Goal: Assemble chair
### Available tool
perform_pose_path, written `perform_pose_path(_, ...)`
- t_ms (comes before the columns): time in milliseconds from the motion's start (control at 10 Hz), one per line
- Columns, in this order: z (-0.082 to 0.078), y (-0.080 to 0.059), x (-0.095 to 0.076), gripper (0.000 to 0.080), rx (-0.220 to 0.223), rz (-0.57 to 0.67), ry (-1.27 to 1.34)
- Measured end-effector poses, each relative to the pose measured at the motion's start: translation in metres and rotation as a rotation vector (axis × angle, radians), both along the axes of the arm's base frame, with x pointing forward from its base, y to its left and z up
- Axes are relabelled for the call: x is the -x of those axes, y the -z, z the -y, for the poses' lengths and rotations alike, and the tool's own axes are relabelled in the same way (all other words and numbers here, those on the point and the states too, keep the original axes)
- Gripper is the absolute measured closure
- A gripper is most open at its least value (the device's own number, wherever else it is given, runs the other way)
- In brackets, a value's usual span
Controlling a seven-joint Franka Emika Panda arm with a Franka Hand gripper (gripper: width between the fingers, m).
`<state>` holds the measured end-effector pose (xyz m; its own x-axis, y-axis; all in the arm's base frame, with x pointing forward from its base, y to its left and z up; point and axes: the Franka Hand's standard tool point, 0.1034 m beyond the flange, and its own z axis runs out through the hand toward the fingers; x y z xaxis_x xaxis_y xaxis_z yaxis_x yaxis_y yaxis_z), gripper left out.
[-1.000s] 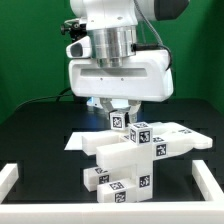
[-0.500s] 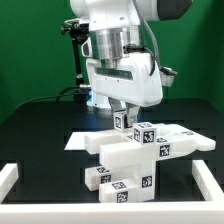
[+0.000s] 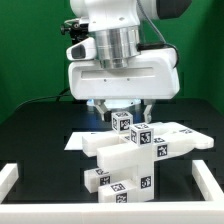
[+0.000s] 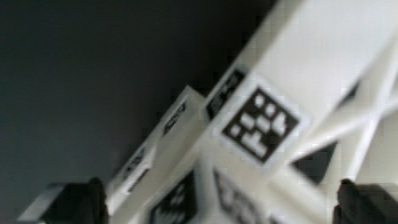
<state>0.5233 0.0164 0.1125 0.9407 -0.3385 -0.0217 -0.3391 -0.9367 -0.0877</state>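
on the black worktop (image 3: 40, 135), center of the exterior view, sits the chair (image 3: 135, 152), partly built: chunky white blocks w/ black-and-white tags, a slab reaching toward the exterior view's right, a small tagged block at its top. just above it hangs the gripper (image 3: 122, 110), fingers (image 3: 145, 108) spread wide, 1 on each side of that top block, not clamped on it. wrist view: tagged chair bars close up, blurry, dark fingertips (image 4: 75, 200) well apart. low white rail (image 3: 10, 178) borders the worktop.
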Motion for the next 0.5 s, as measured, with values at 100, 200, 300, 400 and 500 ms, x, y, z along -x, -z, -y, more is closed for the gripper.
perform_pose_path(100,0.001,0.0,0.0,0.0151,0.001,0.006,-0.055)
perform_pose_path(200,0.002,0.0,0.0,0.0151,0.004,0.011,-0.113)
perform_pose_path(300,0.004,0.0,-0.001,0.015,0.006,0.021,-0.217)
perform_pose_path(400,0.012,-0.003,-0.007,0.015,0.012,0.045,-0.382)
perform_pose_path(500,0.018,-0.004,-0.011,0.015,0.02,0.062,-0.506)
